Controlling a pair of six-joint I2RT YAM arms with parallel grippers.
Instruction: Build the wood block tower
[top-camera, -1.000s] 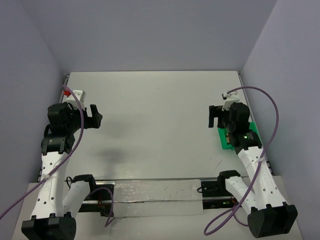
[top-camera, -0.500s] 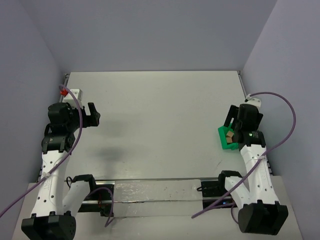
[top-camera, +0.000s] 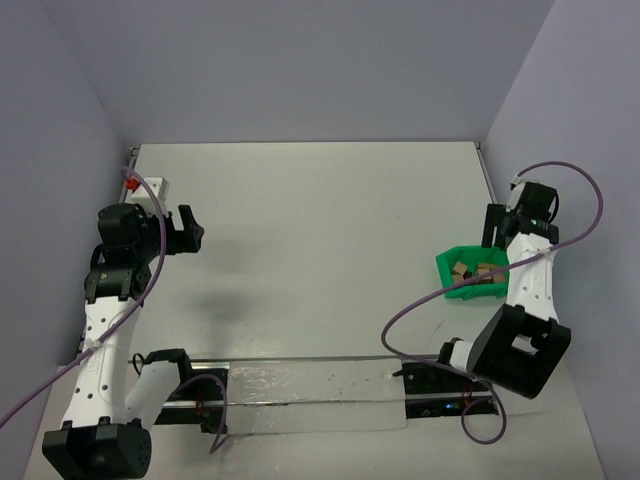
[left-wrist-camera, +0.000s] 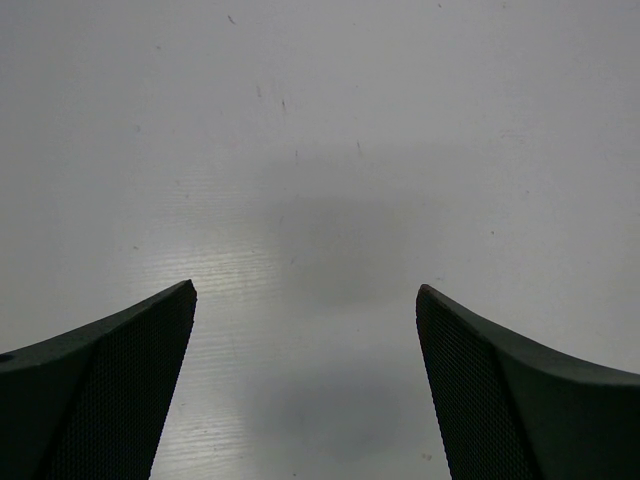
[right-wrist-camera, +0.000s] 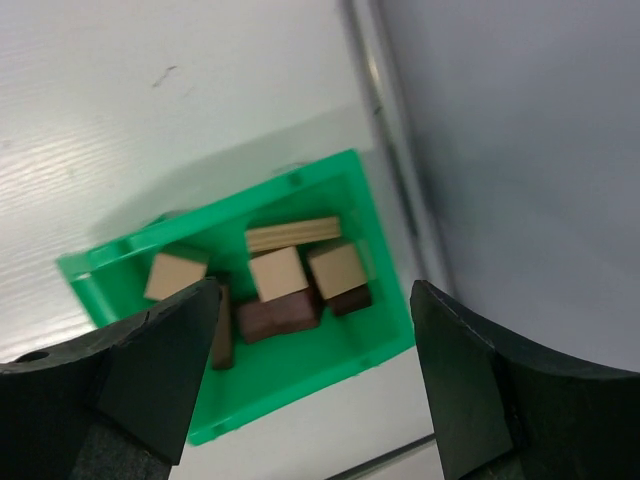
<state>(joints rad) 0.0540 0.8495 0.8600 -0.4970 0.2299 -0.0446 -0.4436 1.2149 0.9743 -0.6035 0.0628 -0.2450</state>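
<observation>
No stacked tower shows in any view. Loose wood blocks lie in a green bin (top-camera: 470, 285) at the table's right edge: light tan cubes (right-wrist-camera: 277, 272), a tan brick (right-wrist-camera: 293, 234) and dark brown blocks (right-wrist-camera: 277, 316). My right gripper (top-camera: 493, 226) hangs above the bin's far right side, by the right wall. It is open and empty (right-wrist-camera: 312, 300), and the blocks show between its fingers. My left gripper (top-camera: 186, 232) is at the left side of the table, open and empty (left-wrist-camera: 305, 295) over bare table.
A white box with a red part (top-camera: 150, 188) at the far left is the camera on the left arm's wrist. The table's right rail (right-wrist-camera: 385, 120) and the wall run close beside the bin. A clear plastic strip (top-camera: 310, 392) lies between the arm bases.
</observation>
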